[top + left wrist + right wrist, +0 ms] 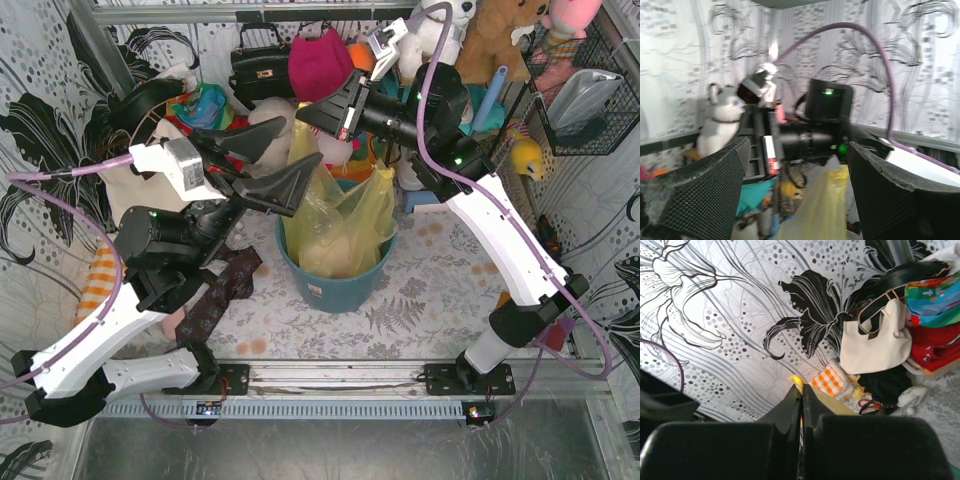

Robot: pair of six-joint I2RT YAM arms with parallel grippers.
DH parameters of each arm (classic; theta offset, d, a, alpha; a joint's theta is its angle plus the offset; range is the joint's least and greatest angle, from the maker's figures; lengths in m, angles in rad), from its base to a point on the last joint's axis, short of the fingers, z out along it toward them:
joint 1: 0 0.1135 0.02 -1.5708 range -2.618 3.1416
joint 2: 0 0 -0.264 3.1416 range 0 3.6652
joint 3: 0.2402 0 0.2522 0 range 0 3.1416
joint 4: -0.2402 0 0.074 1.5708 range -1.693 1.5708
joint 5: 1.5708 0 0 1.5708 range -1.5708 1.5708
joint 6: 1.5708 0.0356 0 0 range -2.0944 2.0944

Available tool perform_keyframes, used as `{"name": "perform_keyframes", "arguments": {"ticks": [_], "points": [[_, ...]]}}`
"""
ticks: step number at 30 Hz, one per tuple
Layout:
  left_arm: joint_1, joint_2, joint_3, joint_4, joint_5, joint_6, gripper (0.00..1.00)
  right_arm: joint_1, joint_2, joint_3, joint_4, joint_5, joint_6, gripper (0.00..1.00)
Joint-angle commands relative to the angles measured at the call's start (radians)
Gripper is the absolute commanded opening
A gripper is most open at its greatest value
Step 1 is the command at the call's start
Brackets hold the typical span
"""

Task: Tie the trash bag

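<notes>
The trash bag [340,225], thin yellow-green plastic, lines the teal bucket [335,285] at the table's middle. One corner of it is pulled up in a strip toward the back left. My right gripper [303,112] is shut on that corner; in the right wrist view a yellow tip [799,381] pokes out between the closed jaws of the right gripper [801,390]. My left gripper [300,143] is open and is beside the raised strip. In the left wrist view the strip [822,207] rises beyond the open left gripper [799,147], near the right finger.
A cream tote [135,190] with dark straps stands at the left wall, also in the right wrist view [872,345]. A black handbag [262,65] and plush toys fill the back. A wire basket [590,95] hangs at right. A dark cloth [225,290] lies left of the bucket.
</notes>
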Motion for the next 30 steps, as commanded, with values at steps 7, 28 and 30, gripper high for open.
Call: {"name": "perform_keyframes", "arguments": {"ticks": [7,28,30], "points": [[0.180,-0.026,-0.114,-0.077,-0.094,0.007,0.90,0.007,-0.008,-0.007,0.112,-0.104,0.054,0.00],[0.570,0.252,-0.183,0.626,0.741,-0.628,0.42,0.030,-0.039,-0.021,0.066,-0.111,0.046,0.00],[0.574,0.250,-0.184,0.632,0.744,-0.642,0.23,0.031,-0.049,-0.024,0.048,-0.089,0.030,0.00]]}}
